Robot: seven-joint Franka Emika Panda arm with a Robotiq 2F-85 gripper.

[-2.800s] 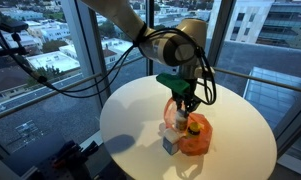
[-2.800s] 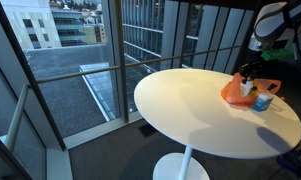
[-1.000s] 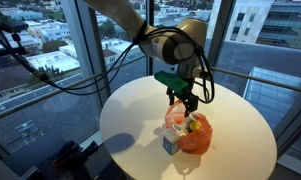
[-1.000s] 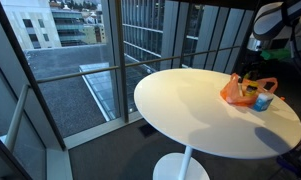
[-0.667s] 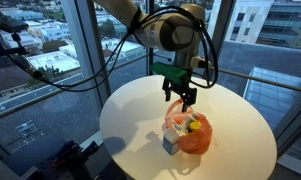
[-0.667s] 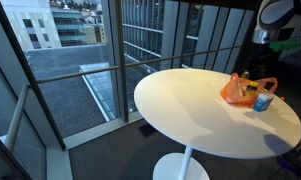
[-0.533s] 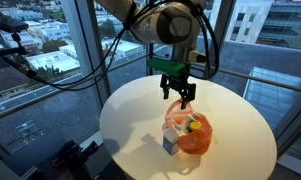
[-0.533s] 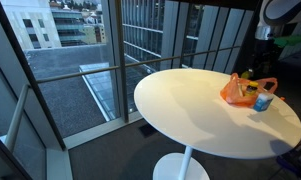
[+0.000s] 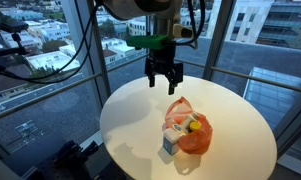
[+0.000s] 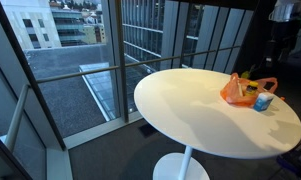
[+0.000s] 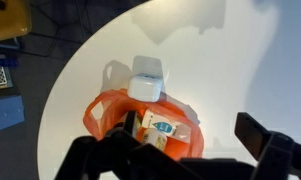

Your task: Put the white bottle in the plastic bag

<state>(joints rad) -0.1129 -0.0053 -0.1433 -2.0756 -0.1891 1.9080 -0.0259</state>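
Note:
The orange plastic bag (image 9: 193,138) lies on the round white table (image 9: 130,120), also seen in the other exterior view as the bag (image 10: 240,92). In the wrist view the white bottle (image 11: 162,127) with a blue label lies inside the bag (image 11: 105,112), next to something yellow. In an exterior view the bottle (image 9: 176,121) shows as a pale shape in the bag's mouth. My gripper (image 9: 164,86) hangs open and empty above the table, up and to the side of the bag. Its dark fingers (image 11: 273,140) frame the bottom of the wrist view.
A small white and blue container (image 9: 170,144) stands right against the bag; its white top (image 11: 148,78) shows in the wrist view. Tall windows and a railing surround the table. Black cables (image 9: 50,75) hang off the arm.
My gripper has lifted away from the bag and moved sideways across the table, now fully open. The bag has stayed put, and the white bottle I held now lies in it.

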